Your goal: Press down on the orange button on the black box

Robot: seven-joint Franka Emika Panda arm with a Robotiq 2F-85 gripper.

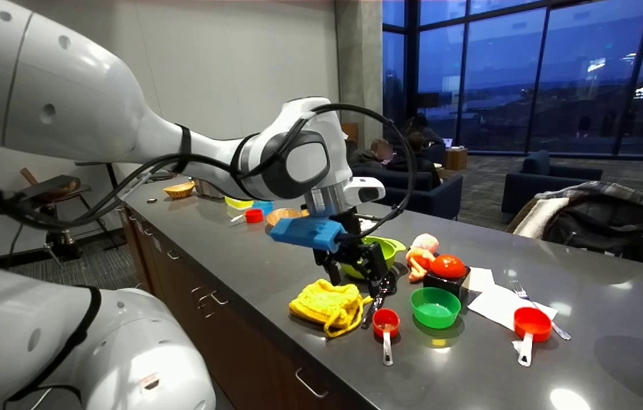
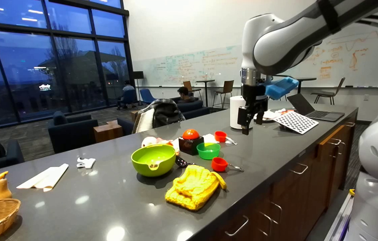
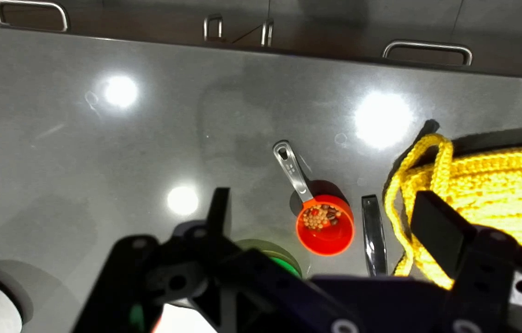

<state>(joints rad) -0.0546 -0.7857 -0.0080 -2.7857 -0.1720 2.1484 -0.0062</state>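
The orange button [image 1: 447,266] is a shiny dome on top of the small black box [image 1: 459,286]. Both stand on the counter; in an exterior view the button [image 2: 191,134] and box [image 2: 188,146] also show. My gripper [image 1: 358,272] is open and empty, pointing down above the counter, apart from the box. It also shows in an exterior view [image 2: 252,124], higher than the button and nearer the robot's side. In the wrist view the open fingers [image 3: 328,217] frame a red measuring cup [image 3: 325,226] lower down. The black box cannot be made out in the wrist view.
A green cup [image 2: 208,151] stands against the box's front. A lime bowl [image 2: 153,160], a pink-and-orange toy [image 1: 421,256] and a yellow knitted pouch [image 1: 330,304] are close by. Another red cup [image 1: 532,323], a fork [image 1: 543,310] and white napkins [image 1: 506,306] lie beyond.
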